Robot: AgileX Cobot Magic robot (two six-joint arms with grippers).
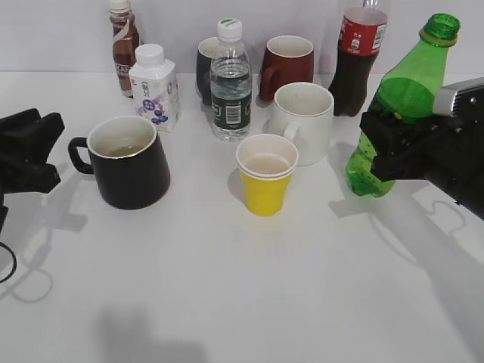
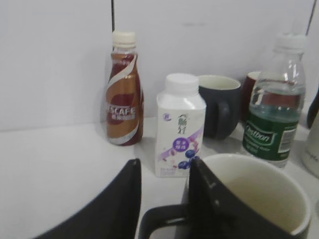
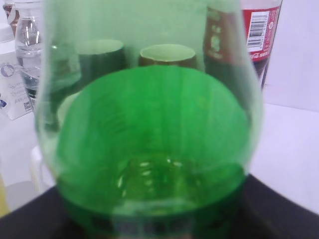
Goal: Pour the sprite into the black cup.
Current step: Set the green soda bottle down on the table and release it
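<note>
The sprite (image 1: pixel 408 91) is a green bottle with a capped neck, at the right and leaning with its neck up to the right. My right gripper (image 1: pixel 383 145) is shut on its lower body. In the right wrist view the sprite (image 3: pixel 149 124) fills the frame above the dark jaws (image 3: pixel 154 224). The black cup (image 1: pixel 132 178) stands at the left with its handle pointing left and a little pale liquid inside. My left gripper (image 1: pixel 54 147) is open just left of the handle. In the left wrist view the open jaws (image 2: pixel 164 162) frame the handle of the black cup (image 2: pixel 264 199).
A yellow paper cup (image 1: pixel 265 181) and a white mug (image 1: pixel 302 121) stand between the sprite and the black cup. Behind are a water bottle (image 1: pixel 231 83), a milk carton (image 1: pixel 155 87), a coffee bottle (image 1: pixel 123 45), a small dark mug (image 1: pixel 204 68), a dark red mug (image 1: pixel 287 60) and a cola bottle (image 1: pixel 357 60).
</note>
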